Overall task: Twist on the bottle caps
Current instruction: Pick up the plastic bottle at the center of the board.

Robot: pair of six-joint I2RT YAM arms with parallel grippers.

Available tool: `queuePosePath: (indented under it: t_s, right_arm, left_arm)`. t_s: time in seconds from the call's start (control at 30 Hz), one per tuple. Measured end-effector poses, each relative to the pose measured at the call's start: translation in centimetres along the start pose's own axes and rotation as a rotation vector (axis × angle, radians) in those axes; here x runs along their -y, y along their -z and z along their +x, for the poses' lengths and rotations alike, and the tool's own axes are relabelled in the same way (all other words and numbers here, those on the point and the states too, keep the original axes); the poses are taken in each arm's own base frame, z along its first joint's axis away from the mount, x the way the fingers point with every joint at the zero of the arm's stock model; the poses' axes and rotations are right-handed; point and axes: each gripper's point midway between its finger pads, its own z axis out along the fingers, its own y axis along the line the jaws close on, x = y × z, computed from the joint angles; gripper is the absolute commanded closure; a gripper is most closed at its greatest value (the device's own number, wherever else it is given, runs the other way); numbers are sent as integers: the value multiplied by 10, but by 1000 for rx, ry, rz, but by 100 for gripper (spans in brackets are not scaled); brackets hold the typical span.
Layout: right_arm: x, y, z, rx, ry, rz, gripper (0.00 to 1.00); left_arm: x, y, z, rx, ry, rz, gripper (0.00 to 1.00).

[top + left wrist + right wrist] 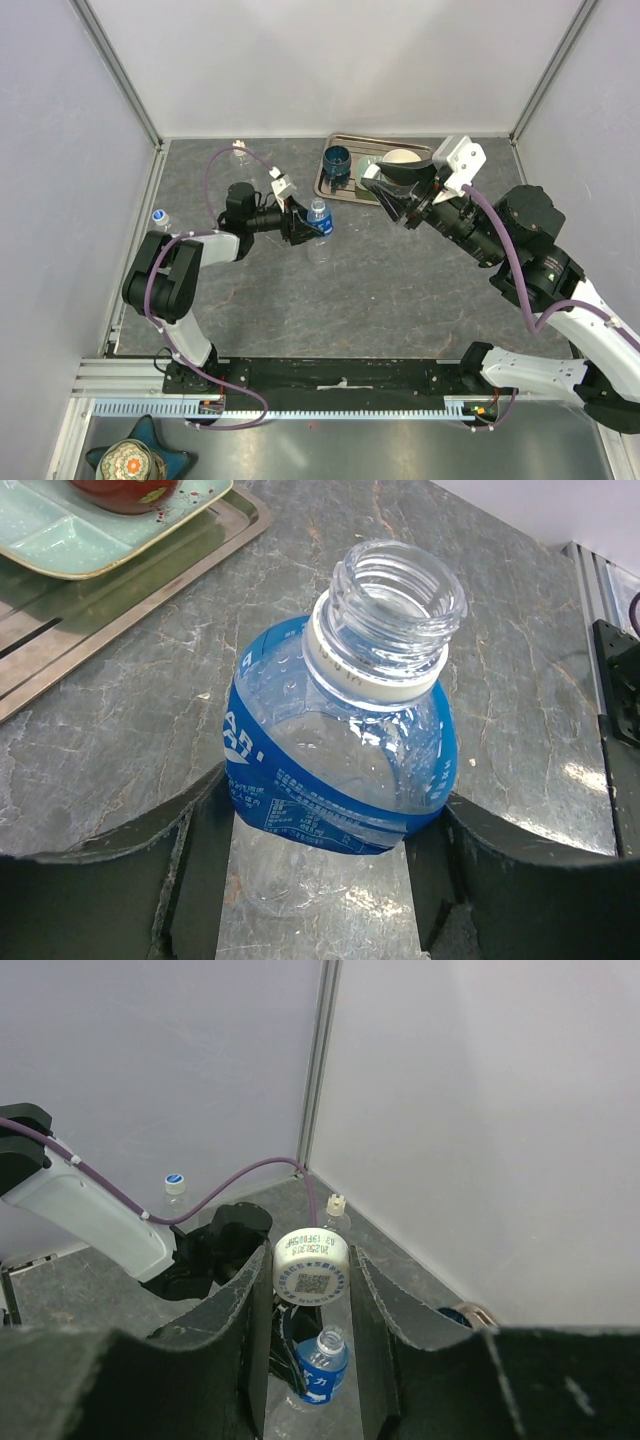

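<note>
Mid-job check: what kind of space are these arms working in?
Probably an enclosed robot test cell, not a home or kitchen: plain white panel walls held in aluminium framing, a grey stone-patterned tabletop, and a slotted metal mounting rail along the near edge.

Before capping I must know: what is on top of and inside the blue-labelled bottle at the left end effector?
No cap on the bottle: its mouth is open above a white ring. Inside looks empty; base unseen.
</note>
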Motion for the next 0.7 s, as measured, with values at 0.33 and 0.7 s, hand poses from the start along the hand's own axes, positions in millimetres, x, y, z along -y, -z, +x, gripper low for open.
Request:
queuePosePath:
  t_s: [0.33,0.7]
  right_arm:
    - [-2,0,13,-88,-51,4,70]
    - [-54,-15,89,-444,-104,-262,73]
  left_arm:
    - [31,15,-40,-67,-33,4,55]
    - [143,97,-115,-178,-400,-90,61]
